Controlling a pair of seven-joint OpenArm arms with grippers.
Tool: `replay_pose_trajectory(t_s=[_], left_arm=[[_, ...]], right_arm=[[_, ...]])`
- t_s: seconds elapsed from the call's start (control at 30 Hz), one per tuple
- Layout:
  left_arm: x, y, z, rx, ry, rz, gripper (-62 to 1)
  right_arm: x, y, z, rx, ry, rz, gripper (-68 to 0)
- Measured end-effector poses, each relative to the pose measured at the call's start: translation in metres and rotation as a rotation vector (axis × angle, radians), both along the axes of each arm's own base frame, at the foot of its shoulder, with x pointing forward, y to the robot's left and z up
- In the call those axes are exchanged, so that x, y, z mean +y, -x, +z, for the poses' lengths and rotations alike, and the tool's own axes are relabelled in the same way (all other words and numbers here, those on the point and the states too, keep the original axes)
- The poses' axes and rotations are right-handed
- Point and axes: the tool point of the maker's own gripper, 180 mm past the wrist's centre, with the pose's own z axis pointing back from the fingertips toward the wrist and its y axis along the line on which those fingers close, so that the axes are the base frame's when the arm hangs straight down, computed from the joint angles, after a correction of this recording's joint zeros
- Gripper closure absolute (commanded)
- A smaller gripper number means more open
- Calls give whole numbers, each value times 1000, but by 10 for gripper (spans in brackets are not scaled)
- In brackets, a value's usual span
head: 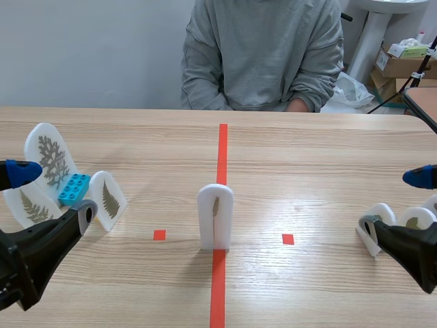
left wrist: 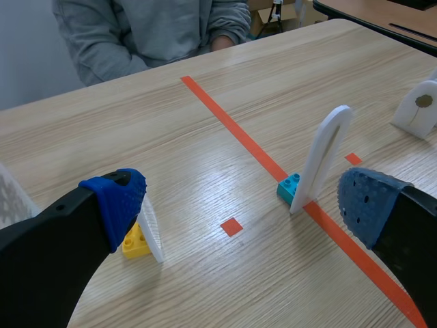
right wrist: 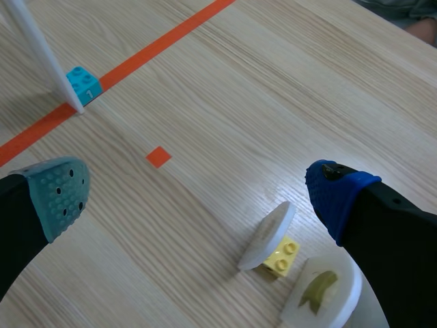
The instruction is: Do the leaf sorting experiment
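Observation:
A white arched card with a slim leaf (head: 215, 215) stands on the red centre line, propped by a cyan brick (left wrist: 288, 188). At the left stand three white cards with fern leaves (head: 51, 157), (head: 27, 205), (head: 109, 198) around a blue brick (head: 74, 188). My left gripper (head: 51, 195) is open beside them, holding nothing. In the left wrist view one fern card (left wrist: 147, 229) on a yellow brick (left wrist: 135, 240) stands by my left finger. At the right are white cards (head: 375, 225), (head: 416, 219). My right gripper (right wrist: 198, 195) is open above the table, with a green-leaf card (right wrist: 324, 290) and an edge-on card (right wrist: 266, 236) under its right finger.
A person in a grey sweatshirt (head: 263, 55) sits across the table with hands at its far edge. Small orange squares (head: 159, 235), (head: 287, 239) mark the table on both sides of the centre line. Boxes (head: 403, 61) stand beyond the table's far right.

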Motion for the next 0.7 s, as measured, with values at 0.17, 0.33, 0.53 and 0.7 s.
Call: replay_pose_trajectory(t_s=[0.17, 0.33, 0.53, 0.7], left_arm=[[0, 0, 0, 0, -3, -1, -602], [0, 0, -1, -1, -7, -3, -602], [0, 0, -1, -1, -7, -3, -602], [0, 0, -1, -1, -9, -4, -602]], right_arm=[[16, -17, -2, 12, 46, 48, -679], [50, -25, -11, 16, 116, 171, -679], [92, -23, -22, 3, 194, 333, -679], [117, -18, -31, -15, 272, 451, -679]])
